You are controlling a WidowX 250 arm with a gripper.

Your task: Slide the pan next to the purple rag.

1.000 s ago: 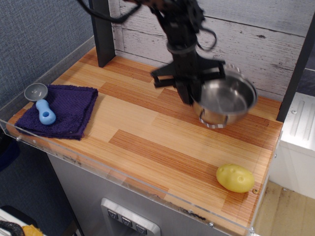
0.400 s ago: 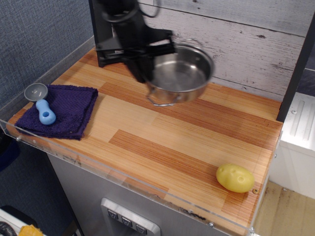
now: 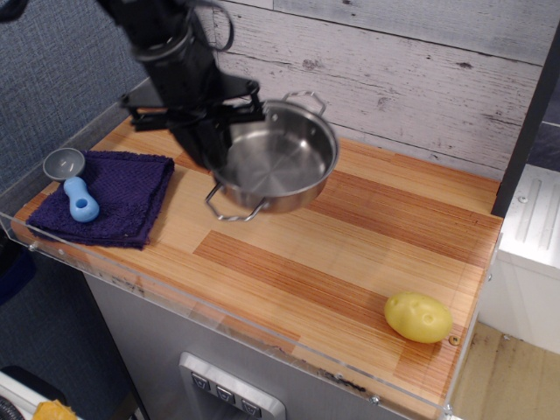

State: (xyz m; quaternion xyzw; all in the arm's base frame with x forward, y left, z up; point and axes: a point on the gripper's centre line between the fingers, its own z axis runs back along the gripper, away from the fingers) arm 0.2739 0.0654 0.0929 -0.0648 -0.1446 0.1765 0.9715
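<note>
The shiny steel pan (image 3: pixel 278 159) with two wire loop handles hangs just above the wooden counter (image 3: pixel 350 245), left of the middle. My black gripper (image 3: pixel 210 144) comes down from the upper left and is shut on the pan's left rim. The dark purple rag (image 3: pixel 118 194) lies flat at the left end of the counter, a short gap left of the pan. The gripper's fingertips are partly hidden by the pan's wall.
A small grey disc on a blue handle (image 3: pixel 77 188) lies on the rag's left part. A yellow potato (image 3: pixel 418 316) sits near the front right corner. A clear raised edge (image 3: pixel 219 319) runs along the counter's front. A plank wall (image 3: pixel 420 70) stands behind.
The gripper has carried the pan from the back right of the counter leftward and forward, ending close to the rag. The rag, blue-handled disc and potato have not moved.
</note>
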